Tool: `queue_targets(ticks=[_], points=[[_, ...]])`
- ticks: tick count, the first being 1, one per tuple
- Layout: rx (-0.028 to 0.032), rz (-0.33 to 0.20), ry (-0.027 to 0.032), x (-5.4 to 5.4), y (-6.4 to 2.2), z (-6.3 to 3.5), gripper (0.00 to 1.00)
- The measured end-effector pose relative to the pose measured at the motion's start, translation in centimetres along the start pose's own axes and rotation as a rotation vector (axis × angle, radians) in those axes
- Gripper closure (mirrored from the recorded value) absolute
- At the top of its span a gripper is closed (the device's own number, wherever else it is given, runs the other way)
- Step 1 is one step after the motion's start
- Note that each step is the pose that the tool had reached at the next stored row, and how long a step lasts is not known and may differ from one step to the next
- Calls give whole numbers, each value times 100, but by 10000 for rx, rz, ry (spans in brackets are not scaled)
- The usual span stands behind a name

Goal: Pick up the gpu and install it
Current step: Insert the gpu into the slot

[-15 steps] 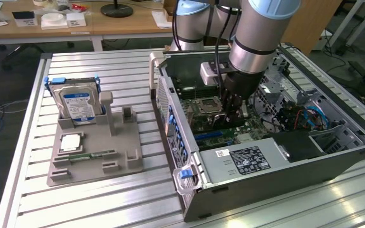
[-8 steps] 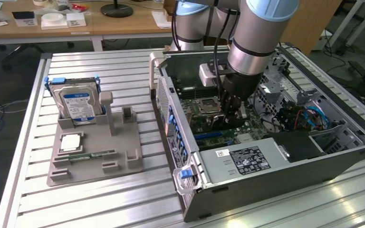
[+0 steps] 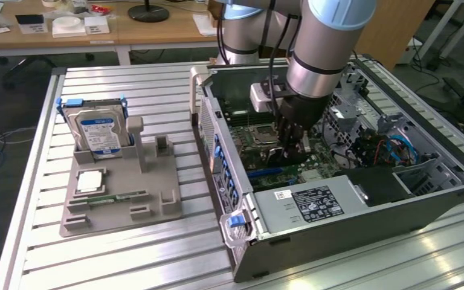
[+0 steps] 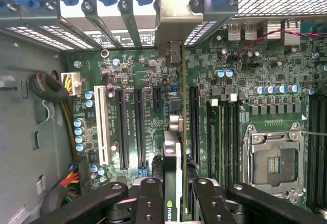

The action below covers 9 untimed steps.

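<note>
On the exterior view's left, a grey tray [image 3: 164, 208] on the bench [image 3: 119, 260] carries a blue-labelled hard drive [image 3: 99, 130] standing upright. To its right sits the open computer case [image 3: 361, 211], with the arm [image 3: 321, 66] reaching down inside. The fingers [image 4: 148, 201] are partly closed, clamping the gpu [image 4: 172, 157]. The card hangs edge-on over the motherboard [image 4: 127, 81], its silver bracket [image 4: 173, 20] toward the rear slots.

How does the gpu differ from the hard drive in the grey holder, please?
The gpu is gripped by the hand inside the computer case; the hard drive stands free in the grey holder outside it. The gpu is a thin card with a metal end bracket; the hard drive is a thicker silver block with a blue label. Both stand on edge.
</note>
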State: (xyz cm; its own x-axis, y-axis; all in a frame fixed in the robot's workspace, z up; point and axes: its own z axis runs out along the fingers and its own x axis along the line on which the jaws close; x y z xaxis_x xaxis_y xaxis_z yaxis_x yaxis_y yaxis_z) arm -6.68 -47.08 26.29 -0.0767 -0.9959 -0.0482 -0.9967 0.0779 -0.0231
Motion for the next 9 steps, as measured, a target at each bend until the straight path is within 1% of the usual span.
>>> queue_targets(ticks=[9], points=[[-1, -1, 2, 4, 33, 20, 73]])
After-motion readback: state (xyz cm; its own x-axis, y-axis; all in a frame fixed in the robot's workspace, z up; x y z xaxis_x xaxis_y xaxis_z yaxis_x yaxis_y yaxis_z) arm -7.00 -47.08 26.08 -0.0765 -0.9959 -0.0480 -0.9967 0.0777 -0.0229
